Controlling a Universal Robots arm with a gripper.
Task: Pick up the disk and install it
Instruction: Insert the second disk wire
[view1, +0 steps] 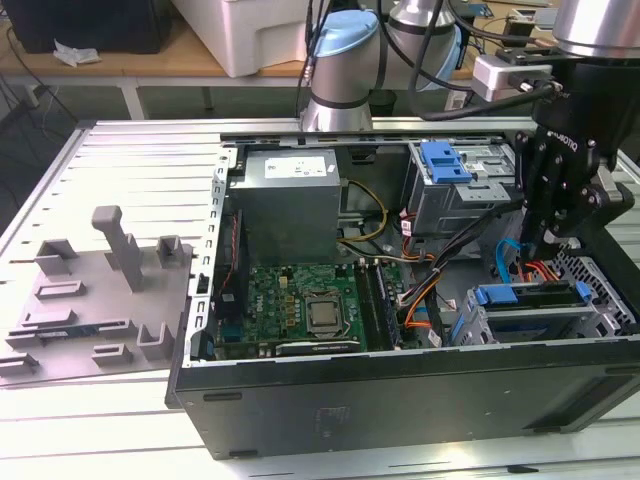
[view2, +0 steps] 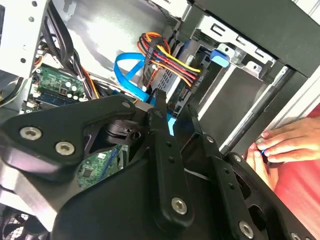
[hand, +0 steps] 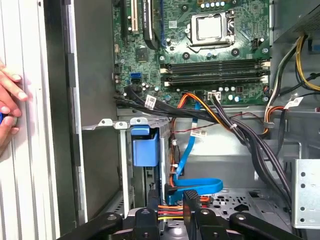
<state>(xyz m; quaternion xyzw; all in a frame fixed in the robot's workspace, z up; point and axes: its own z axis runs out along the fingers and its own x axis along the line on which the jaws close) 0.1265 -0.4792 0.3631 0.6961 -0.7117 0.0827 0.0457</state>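
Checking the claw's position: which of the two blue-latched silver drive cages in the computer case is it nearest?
The blue-latched cage at the case's near corner, directly below the claw; the other cage sits farther back.

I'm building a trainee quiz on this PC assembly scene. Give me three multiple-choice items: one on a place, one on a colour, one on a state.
1. Where does the gripper hang?
A) over the power-supply box
B) over the grey fixture outside the case
C) over the disk

2. What colour is the flat looped cable near the gripper?
A) blue
B) white
C) green

3. How is the computer case?
A) shut by a side panel
B) open, with the motherboard exposed
C) standing upright

Key: C, the gripper sits above the blue-framed disk at the exterior view's right; A, the cable shows blue in both wrist views; B, the board lies bare in the exterior view.
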